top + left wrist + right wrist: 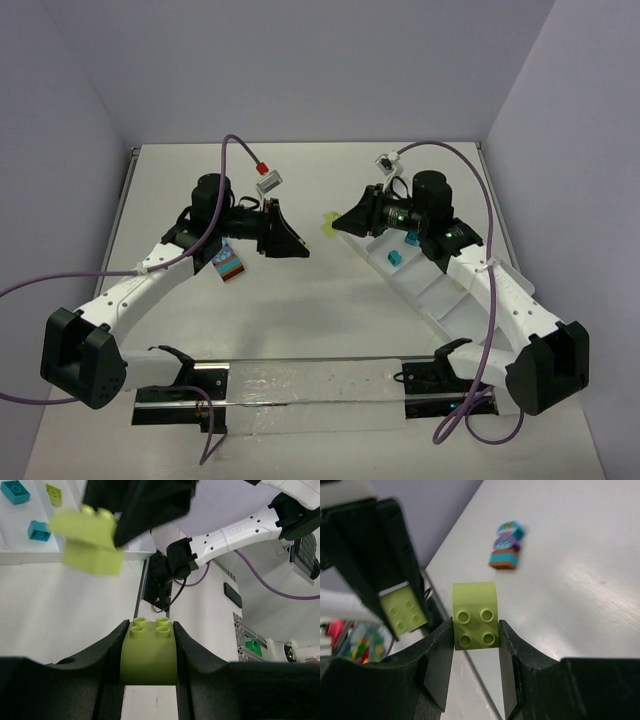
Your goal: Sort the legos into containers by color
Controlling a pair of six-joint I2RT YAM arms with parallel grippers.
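My left pincer (149, 630) grips a lime brick (148, 655) and my right pincer (476, 625) grips a second lime brick (475, 605), tip to tip above the middle of the table (330, 320), and the white tray (440, 293) lies toward the right edge, nearer to my right arm.

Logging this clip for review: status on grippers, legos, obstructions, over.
Left gripper shut on lime brick. Right gripper shut on second lime brick, bricks apart. Stacked clump on table, clear of both. Nothing blocking.
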